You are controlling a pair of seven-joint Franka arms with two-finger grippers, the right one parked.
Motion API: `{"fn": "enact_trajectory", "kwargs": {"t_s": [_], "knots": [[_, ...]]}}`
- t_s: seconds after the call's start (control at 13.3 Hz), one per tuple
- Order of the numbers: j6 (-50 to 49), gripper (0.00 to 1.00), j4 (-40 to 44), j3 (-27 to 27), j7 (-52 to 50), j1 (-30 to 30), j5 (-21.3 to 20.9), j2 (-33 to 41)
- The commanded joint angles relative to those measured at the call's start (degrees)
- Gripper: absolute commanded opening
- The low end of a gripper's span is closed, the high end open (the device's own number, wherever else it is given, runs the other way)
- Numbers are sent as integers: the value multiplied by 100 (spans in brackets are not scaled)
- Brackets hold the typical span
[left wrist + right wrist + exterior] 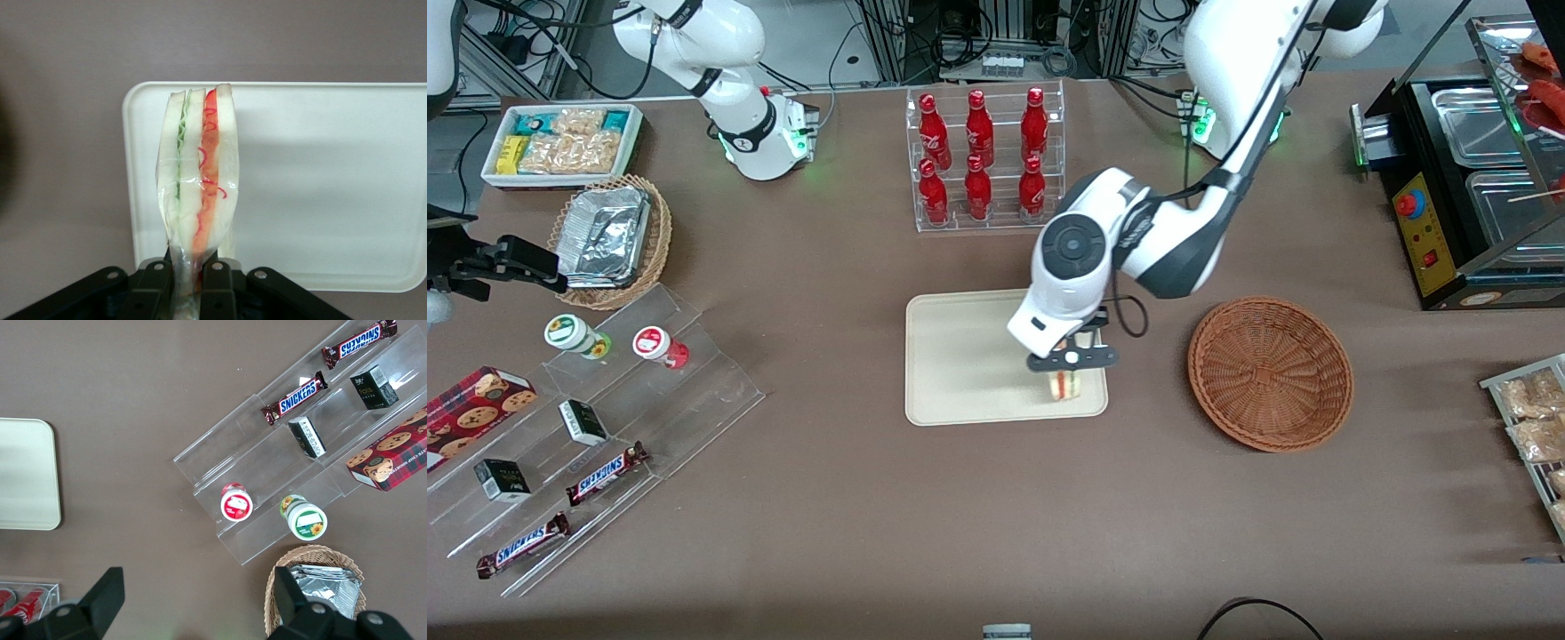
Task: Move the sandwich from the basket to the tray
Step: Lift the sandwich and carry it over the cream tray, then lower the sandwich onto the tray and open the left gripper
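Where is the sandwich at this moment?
The sandwich is held in the claw over the tray's corner nearest the basket, near the tray's front edge.

The working arm is showing glossy white shells with dark grey joint bands and a round black cap on its wrist. A thin black cable is looping beside it. The pincer (pixel 1069 366) is black, with small silver screws; the arm's base is glowing green.
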State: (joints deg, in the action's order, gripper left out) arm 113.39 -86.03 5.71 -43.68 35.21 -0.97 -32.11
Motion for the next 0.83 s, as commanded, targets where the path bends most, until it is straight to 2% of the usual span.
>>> {"fn": "enact_trajectory", "kwargs": {"t_s": [0.0,0.23,0.53,0.75], "knots": [[147,0,227,-88,-272,319,-105,-278],[306,0,227,-97,-281,539,-114,-480],[385,0,473,-88,-624,759,-491,-910],[534,0,473,-88,-659,891,-509,-1016]]}}
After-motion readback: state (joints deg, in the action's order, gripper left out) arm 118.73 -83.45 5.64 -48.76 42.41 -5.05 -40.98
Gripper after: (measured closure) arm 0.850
